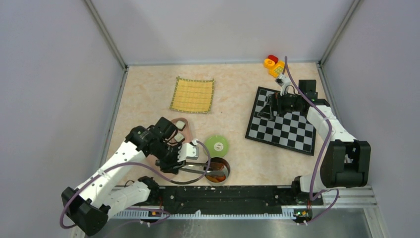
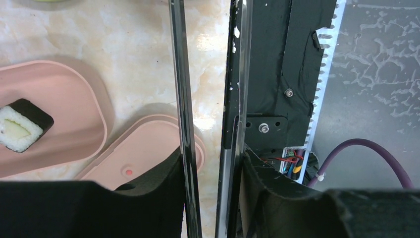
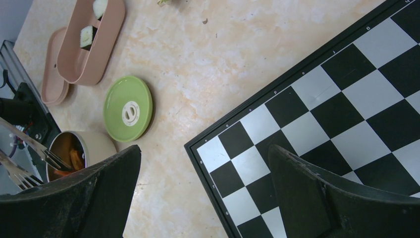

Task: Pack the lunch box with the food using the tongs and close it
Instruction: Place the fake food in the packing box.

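My left gripper (image 1: 184, 161) (image 2: 210, 163) holds the silver tongs (image 1: 198, 167) (image 2: 184, 99), one black finger pressing on each arm. The tong tips (image 3: 49, 158) stand apart, the upper one at the rim of a round tin (image 1: 218, 171) (image 3: 94, 144) that holds orange and brown food (image 3: 74, 158). The pink lunch box (image 1: 181, 125) (image 3: 89, 49) lies open behind my left wrist with black-and-white sushi rolls (image 2: 20, 128) (image 3: 88, 35) inside. Its pink lid (image 2: 148, 144) (image 3: 52, 74) rests beside it. My right gripper (image 1: 270, 106) (image 3: 205, 163) hangs open over the chessboard's corner, holding nothing.
A green round lid (image 1: 217, 146) (image 3: 128, 107) lies just behind the tin. A yellow mat (image 1: 193, 94) is at the back. Red, yellow and orange toy blocks (image 1: 274, 64) sit in the far right corner. A black rail (image 1: 237, 198) runs along the near edge.
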Robot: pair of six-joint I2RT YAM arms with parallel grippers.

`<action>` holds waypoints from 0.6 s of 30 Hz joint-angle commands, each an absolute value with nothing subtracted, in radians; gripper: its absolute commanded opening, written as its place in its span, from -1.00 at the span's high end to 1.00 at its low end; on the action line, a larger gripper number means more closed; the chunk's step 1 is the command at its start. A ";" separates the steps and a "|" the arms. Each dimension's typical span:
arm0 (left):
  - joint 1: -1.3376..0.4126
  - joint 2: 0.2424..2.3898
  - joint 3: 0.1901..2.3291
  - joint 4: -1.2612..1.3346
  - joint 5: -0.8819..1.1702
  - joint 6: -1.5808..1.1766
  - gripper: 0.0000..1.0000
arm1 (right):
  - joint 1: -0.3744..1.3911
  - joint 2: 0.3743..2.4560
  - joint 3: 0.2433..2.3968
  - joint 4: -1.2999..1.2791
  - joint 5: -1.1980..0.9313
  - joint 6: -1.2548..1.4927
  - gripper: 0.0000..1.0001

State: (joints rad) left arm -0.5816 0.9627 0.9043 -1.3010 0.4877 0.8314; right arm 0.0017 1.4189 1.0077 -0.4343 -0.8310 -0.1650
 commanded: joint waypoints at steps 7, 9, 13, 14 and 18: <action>-0.606 0.957 0.927 -1.255 0.510 0.793 0.20 | -0.006 1.423 1.016 -0.405 -0.833 -0.187 -0.95; -0.605 0.965 0.991 -1.240 0.498 0.728 0.22 | -0.006 1.423 1.016 -0.404 -0.833 -0.187 -0.95; -0.599 0.988 1.078 -1.220 0.493 0.683 0.20 | -0.006 1.422 1.018 -0.406 -0.837 -0.187 -0.95; -0.592 0.995 1.088 -1.212 0.488 0.681 0.20 | -0.006 1.421 1.018 -0.406 -0.838 -0.187 -0.95; -0.522 1.029 1.127 -1.139 0.481 0.681 0.21 | -0.006 1.418 1.017 -0.404 -0.838 -0.187 -0.95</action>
State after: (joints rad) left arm -0.5808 0.9985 1.0714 -1.2373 0.4801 0.7097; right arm 0.0017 1.4189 1.0077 -0.4347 -0.8314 -0.1650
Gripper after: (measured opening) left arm 0.401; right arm 0.979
